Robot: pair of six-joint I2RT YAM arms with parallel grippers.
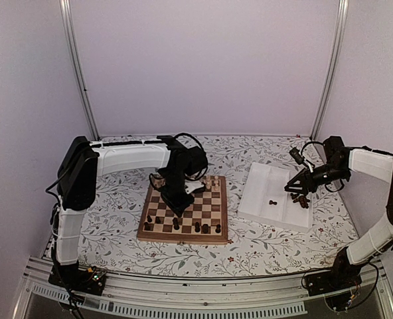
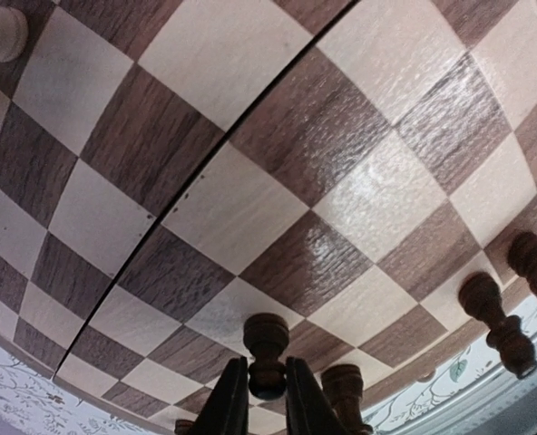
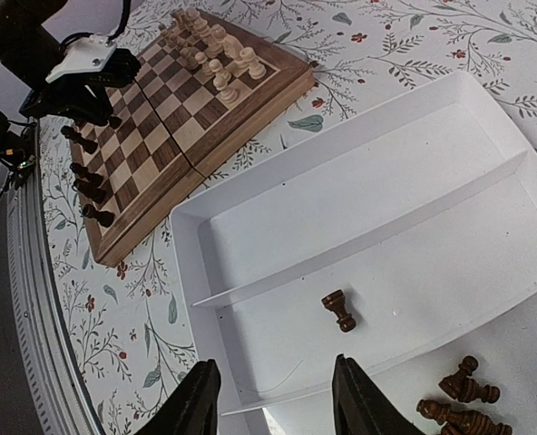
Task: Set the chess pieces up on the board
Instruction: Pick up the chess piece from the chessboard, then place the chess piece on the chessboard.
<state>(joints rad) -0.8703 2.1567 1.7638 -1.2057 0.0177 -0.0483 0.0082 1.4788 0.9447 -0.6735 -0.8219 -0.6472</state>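
Dark chess piece clasped in left pincer, upon board

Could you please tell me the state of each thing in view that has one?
Left gripper: shut on a pawn over the board.
Right gripper: open, above the tray.
Lone piece: lying on its side in the tray.
Pale pieces: upright on the board.
Board: unfolded flat.
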